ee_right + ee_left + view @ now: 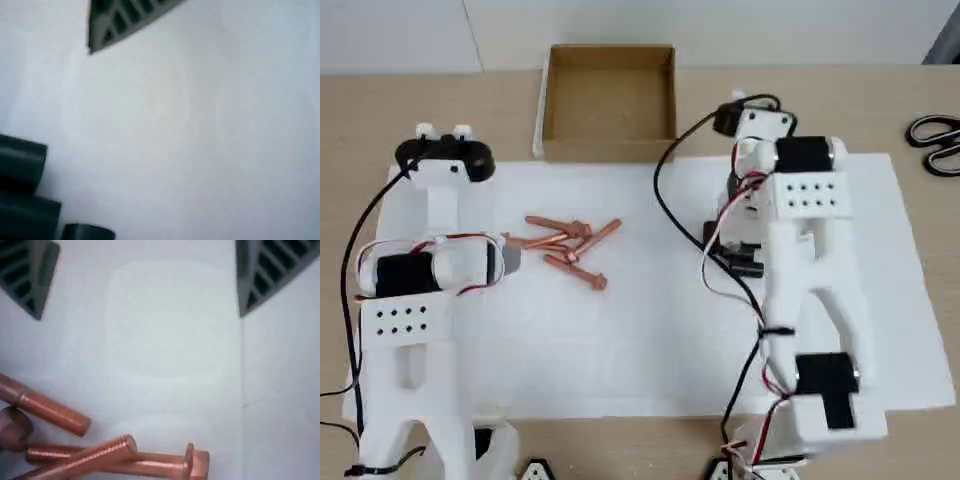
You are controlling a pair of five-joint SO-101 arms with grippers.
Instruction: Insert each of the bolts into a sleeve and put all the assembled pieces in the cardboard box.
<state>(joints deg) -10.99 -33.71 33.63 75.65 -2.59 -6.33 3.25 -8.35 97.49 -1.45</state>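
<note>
One cardboard box (609, 148) sits on the wooden bench (420, 100). In front of it, on a white sheet (650, 340), lie roughly five tangled copper bolts (567, 245), with three black sleeves (22, 190) further right. The left claw (140, 300) hangs apart over the bolts; whether the right claw (135, 22) is apart, I cannot tell.

Robotics lab bench, prob.: left arm (415, 300) & right arm (810, 270) w/ bare wiring, wood tabletop (420, 100), white sheet (650, 340), scissors (935, 142).

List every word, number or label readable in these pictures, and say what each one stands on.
None: no print can be read on the cardboard box, the copper bolts, the dark sleeves, the white sheet or the scissors.
</note>
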